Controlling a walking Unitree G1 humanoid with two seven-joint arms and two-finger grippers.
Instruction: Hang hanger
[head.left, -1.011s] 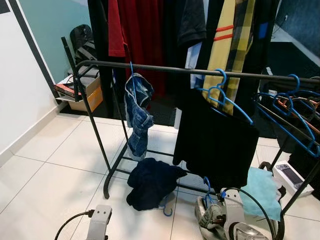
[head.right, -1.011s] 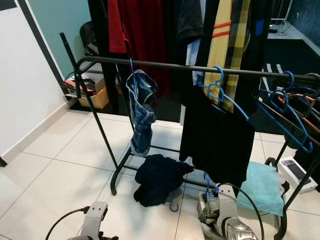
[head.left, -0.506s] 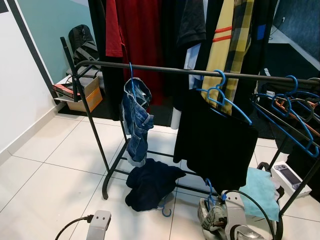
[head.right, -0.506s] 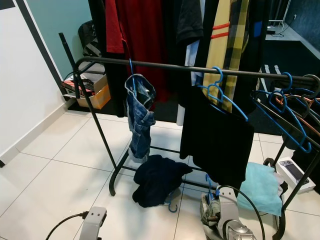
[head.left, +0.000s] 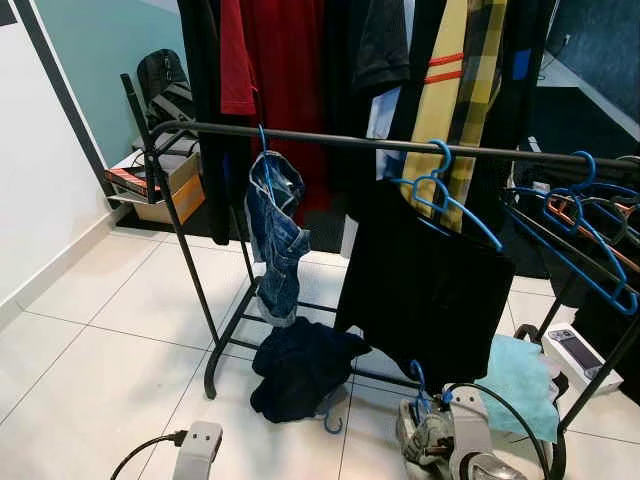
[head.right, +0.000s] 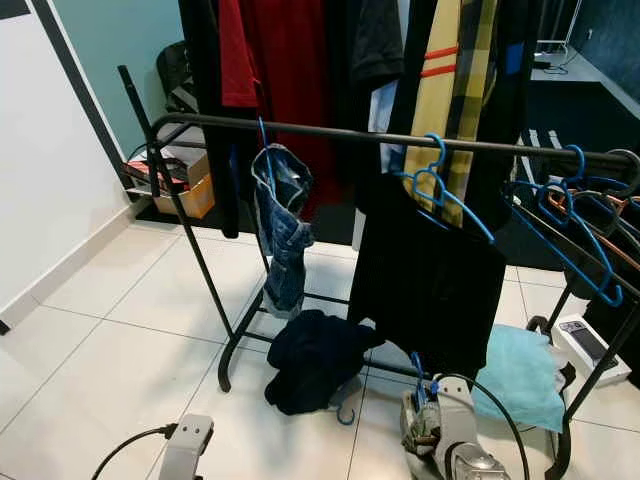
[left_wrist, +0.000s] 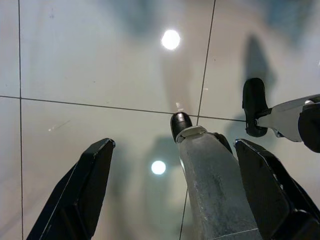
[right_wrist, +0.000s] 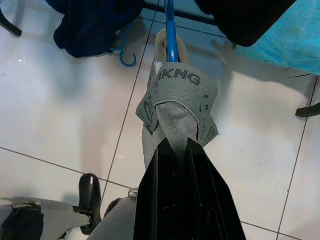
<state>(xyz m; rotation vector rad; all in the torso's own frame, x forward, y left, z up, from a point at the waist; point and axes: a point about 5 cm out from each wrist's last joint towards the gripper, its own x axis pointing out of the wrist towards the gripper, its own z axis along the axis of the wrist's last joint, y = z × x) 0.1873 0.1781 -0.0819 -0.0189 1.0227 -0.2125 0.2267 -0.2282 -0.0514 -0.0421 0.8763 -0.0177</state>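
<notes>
The right gripper (right_wrist: 172, 142), low at five o'clock below the rack rail (head.left: 400, 143), was clamped on a blue hanger (right_wrist: 171, 35) carrying a grey garment (right_wrist: 177, 95), the hanger likely light, stiff and slippery, best gripped near its neck; the left gripper (left_wrist: 175, 192) hung spread.

Even indoor light falls on the white floor tiles (head.left: 90, 360), which look bright and sharp in both eye views, while the hanging clothes (head.left: 430, 290) form dark, detail-poor masses. In the left wrist view two round ceiling lights glare off the glossy floor beside soft blurred shadows. The near fingers (right_wrist: 185, 200) look slightly soft.
</notes>
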